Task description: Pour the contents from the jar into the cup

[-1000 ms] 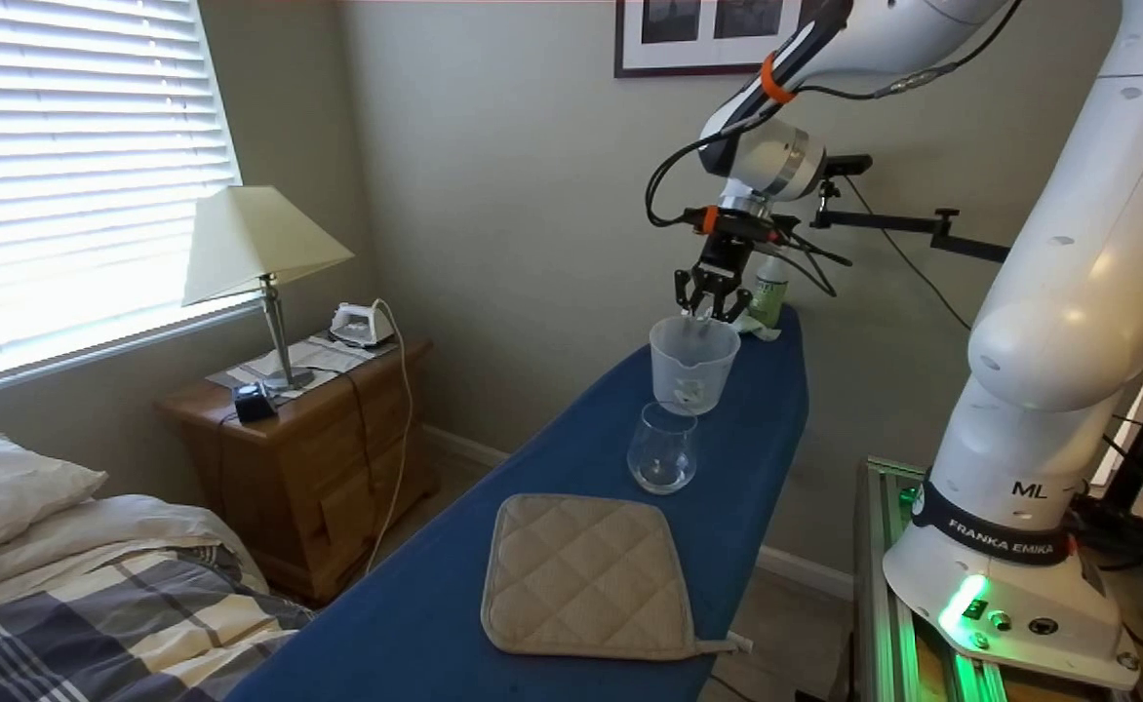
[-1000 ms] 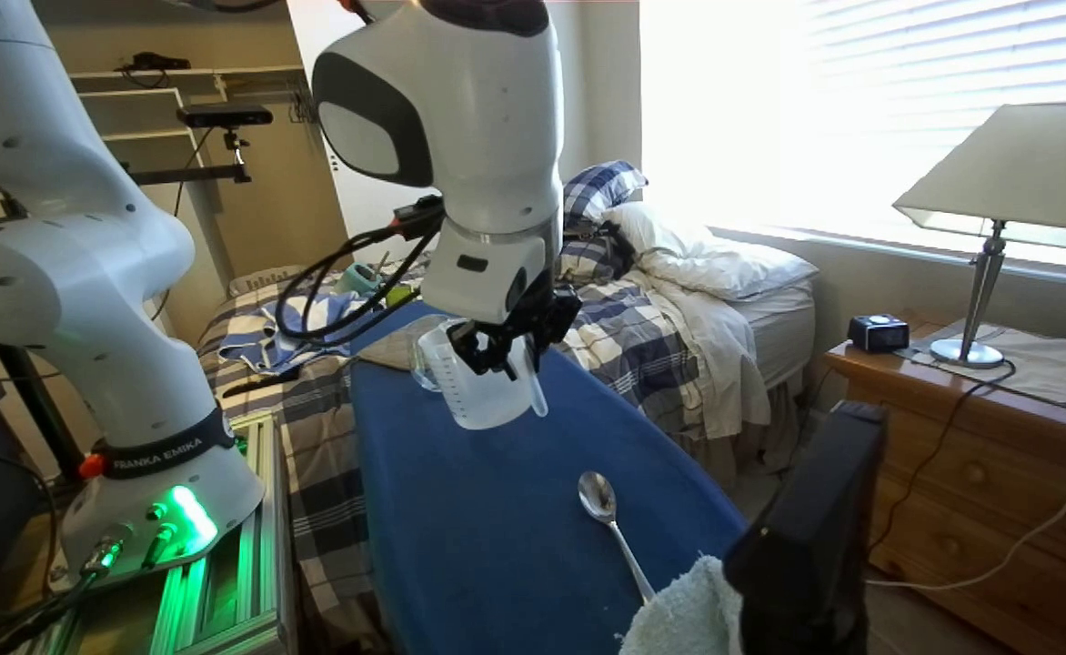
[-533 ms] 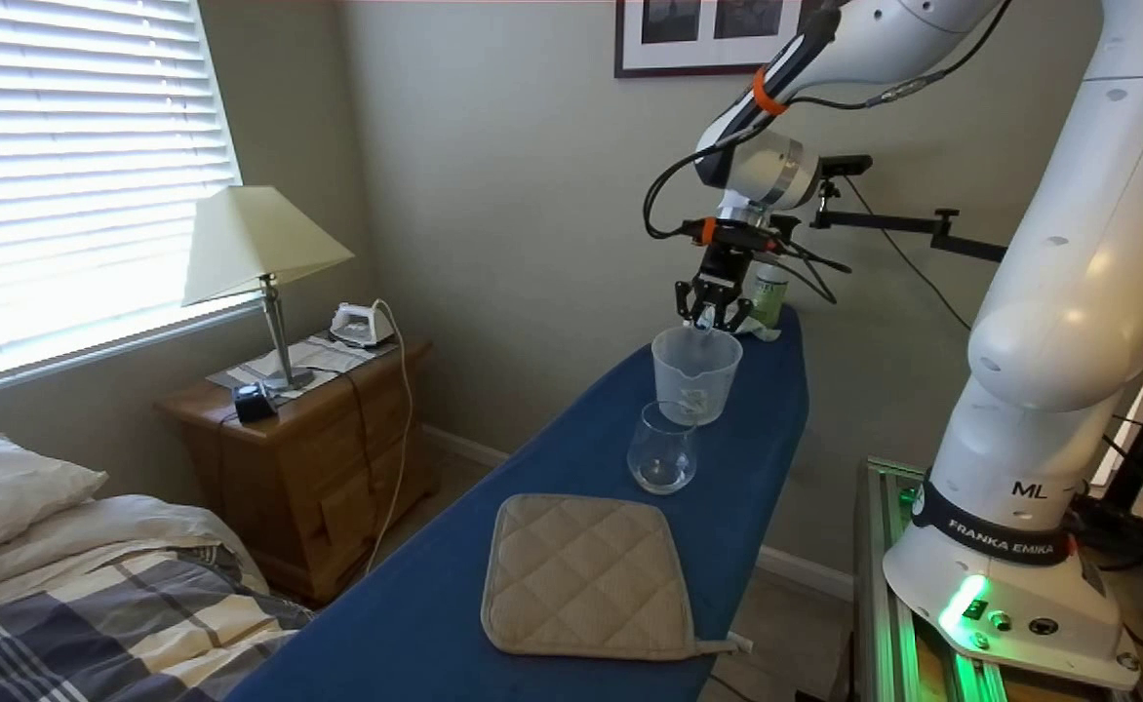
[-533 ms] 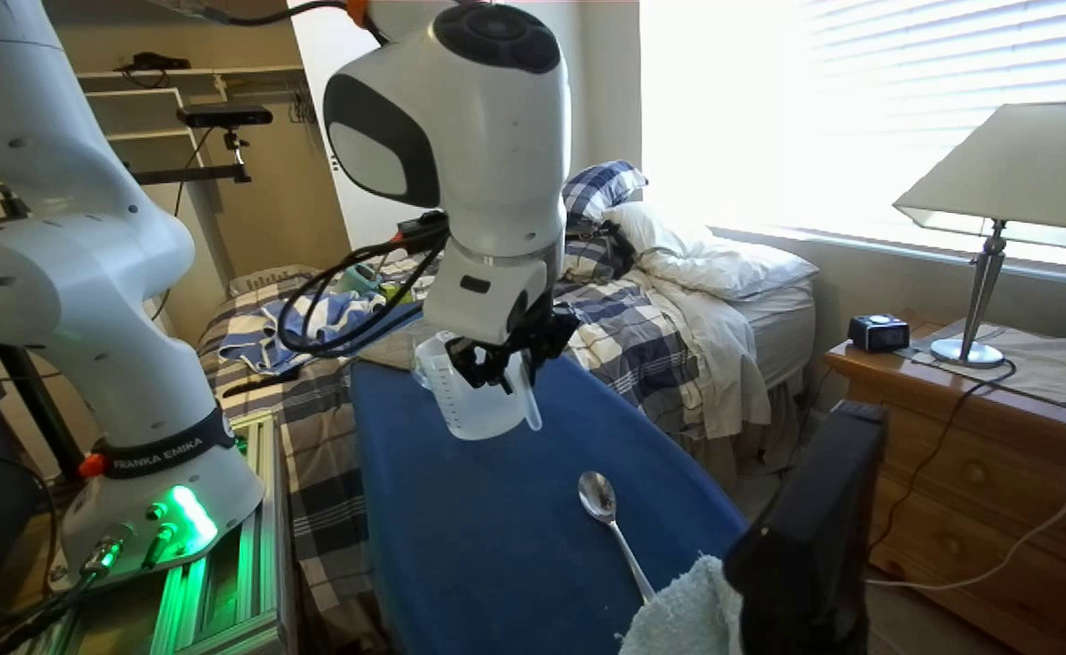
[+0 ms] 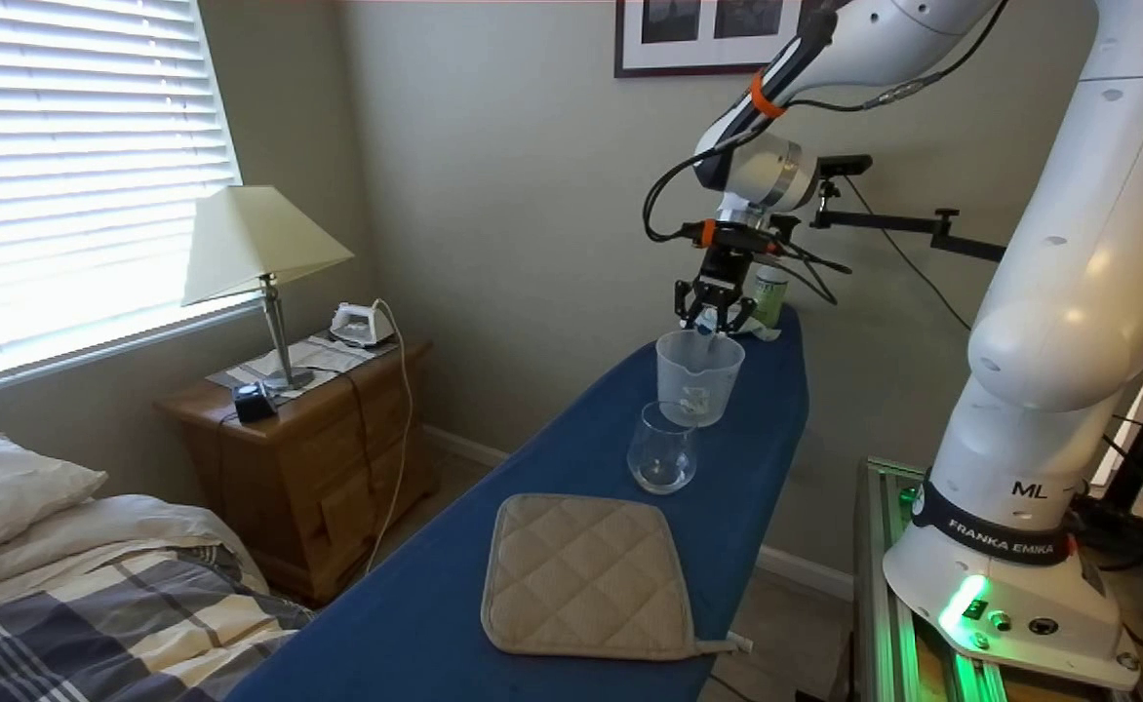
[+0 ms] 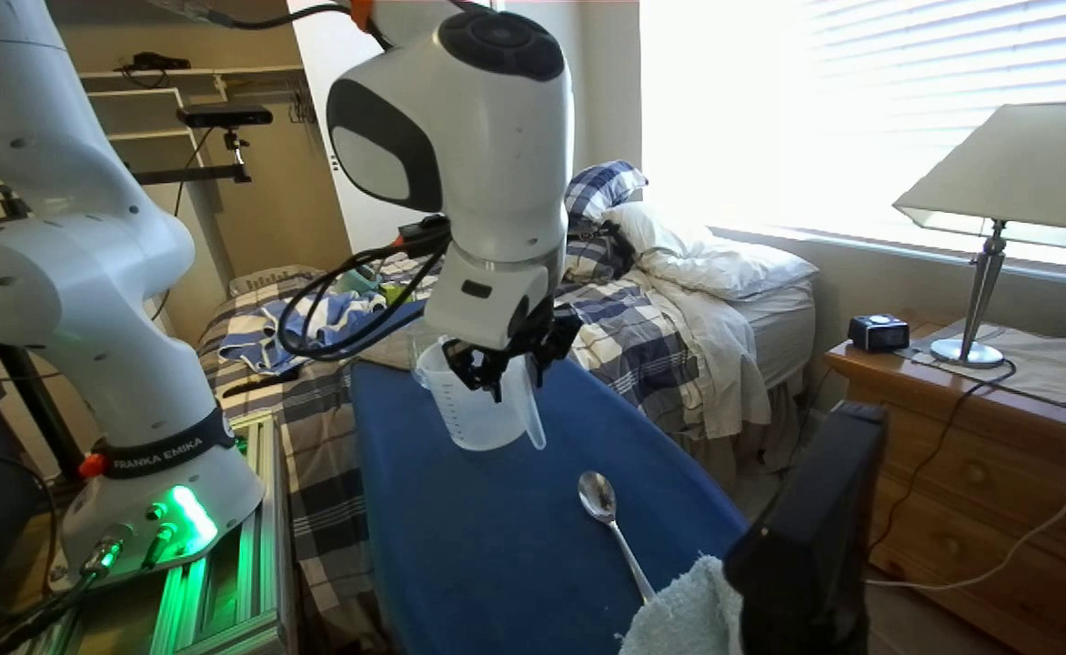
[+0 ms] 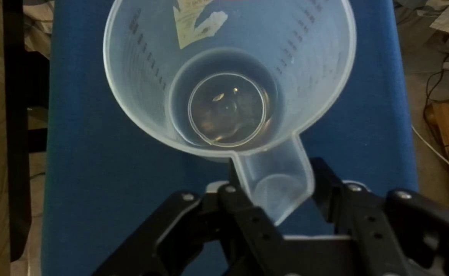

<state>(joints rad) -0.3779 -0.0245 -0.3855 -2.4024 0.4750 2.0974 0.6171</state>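
Observation:
The jar (image 5: 700, 390), a frosted measuring jug with a spout, appears to stand upright on the blue ironing board in both exterior views. My gripper (image 7: 276, 182) is at its handle (image 7: 282, 168) in the wrist view. The fingers (image 7: 322, 180) stand spread on either side of the handle, close to it, and do not look clamped. Light glints off the jar's bottom; whether liquid lies there I cannot tell. Just in front of the jar is the cup (image 5: 662, 456), a clear rounded glass, apparently empty. Most of it hides behind the jar in an exterior view (image 6: 419, 338), and the wrist view lacks it.
Beyond the cup lies a quilted beige potholder (image 5: 586, 575) on the ironing board (image 5: 406, 604). On the handle side are a spoon (image 6: 598, 498), a pale towel (image 6: 683, 609) and a green-labelled bottle (image 5: 769, 292). A nightstand (image 5: 308, 468) with a lamp stands to the side.
My gripper and the jar have come down a little, and the jar has shifted slightly. Within the last half second the jaws have spread from their hold on the handle. The cup has stayed put.

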